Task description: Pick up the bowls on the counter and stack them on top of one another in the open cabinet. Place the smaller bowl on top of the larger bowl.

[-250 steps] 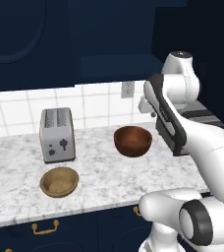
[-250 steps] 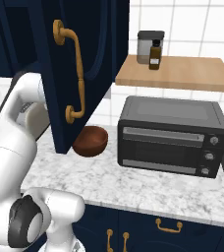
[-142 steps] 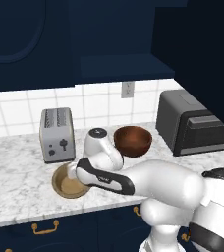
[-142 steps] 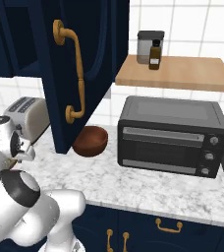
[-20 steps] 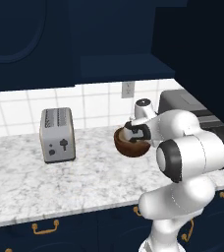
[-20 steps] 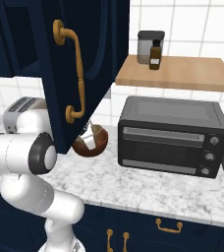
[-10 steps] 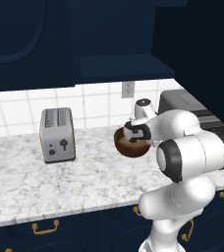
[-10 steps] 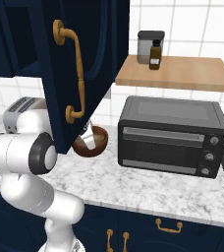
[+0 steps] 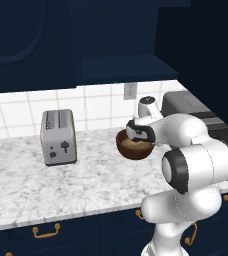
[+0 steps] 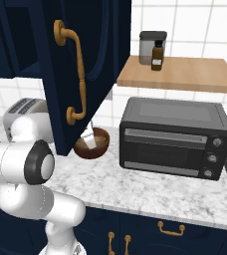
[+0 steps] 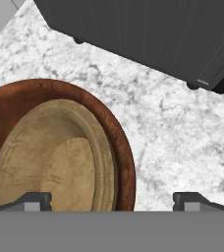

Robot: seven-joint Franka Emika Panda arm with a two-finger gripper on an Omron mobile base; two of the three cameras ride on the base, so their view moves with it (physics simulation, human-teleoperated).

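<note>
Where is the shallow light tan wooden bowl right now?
The shallow light tan wooden bowl sits nested inside the deeper dark reddish-brown wooden bowl on the marbled counter, between the silver toaster and the black toaster oven.

Smaller bowl (image 11: 55, 167) in larger bowl (image 11: 119, 142), on counter (image 11: 173, 128).

The tan bowl (image 11: 55, 157) and the dark bowl (image 11: 119, 147) around it are cut off by the hand view's bottom and left edges; in the right base view the cabinet door (image 10: 85, 74) hides part of the dark bowl (image 10: 96, 145); the oven (image 11: 148, 34) runs past the top edge.
</note>
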